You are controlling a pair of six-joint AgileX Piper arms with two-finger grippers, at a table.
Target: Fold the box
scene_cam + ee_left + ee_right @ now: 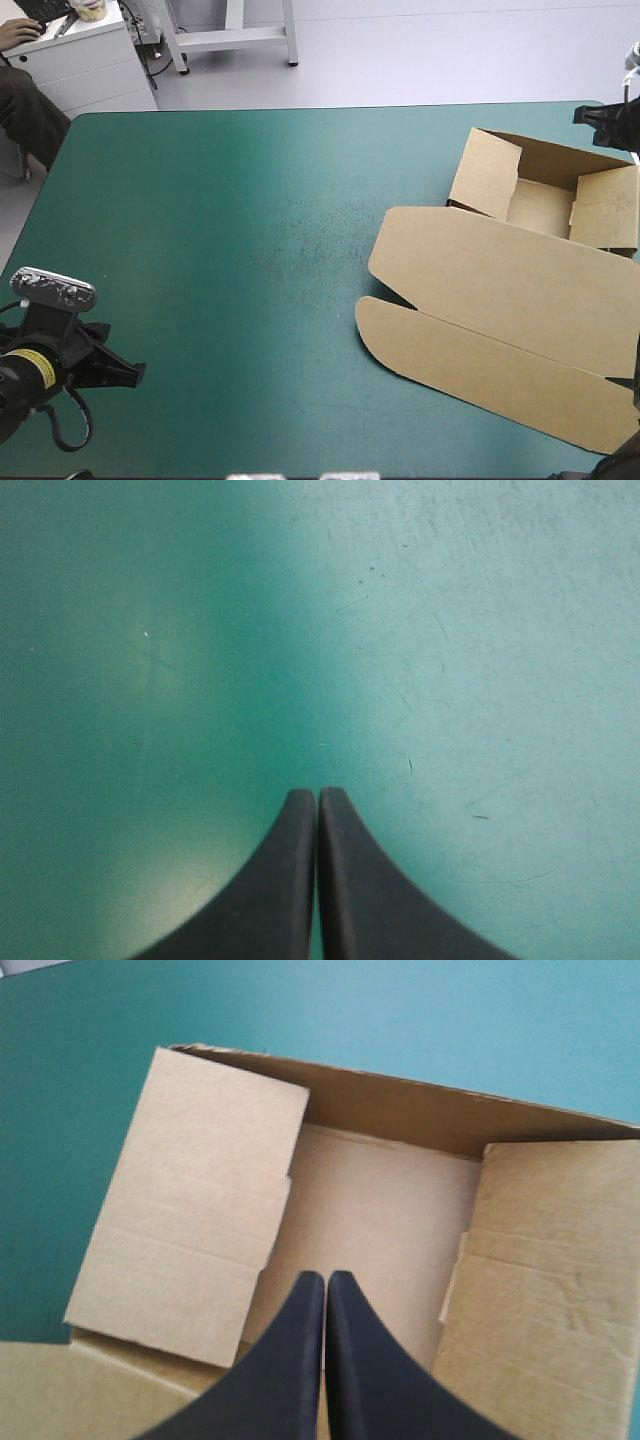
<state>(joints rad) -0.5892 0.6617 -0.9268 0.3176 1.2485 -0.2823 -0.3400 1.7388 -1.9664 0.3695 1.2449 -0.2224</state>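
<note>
Teal-green cover (230, 250) lies over the whole surface. In the high view the brown box (470, 265) rests on the right part of the surface, well apart from the left edge. The far part of the box is an open tray (540, 206) with raised walls. The lid (520, 300) lies flat toward the near edge, and its last panel (480, 372) has a rounded end. The left pincer (136, 374) is by the near-left corner, far from the box, over bare cover.

In the left wrist view the left pincer (318, 802) has its two black fingers pressed together in one point, with nothing between them. Ahead of it there is only the cover, with some fine scratches.

In the right wrist view the right pincer (326, 1282) also has its fingers together and holds nothing. It hangs over the tray and points at the tray floor (380, 1190). One side flap (190, 1200) leans inward on one side of it, the other side flap (550, 1280) on the other side. The far wall (420, 1110) stands behind the floor. The tip does not touch the board.
</note>
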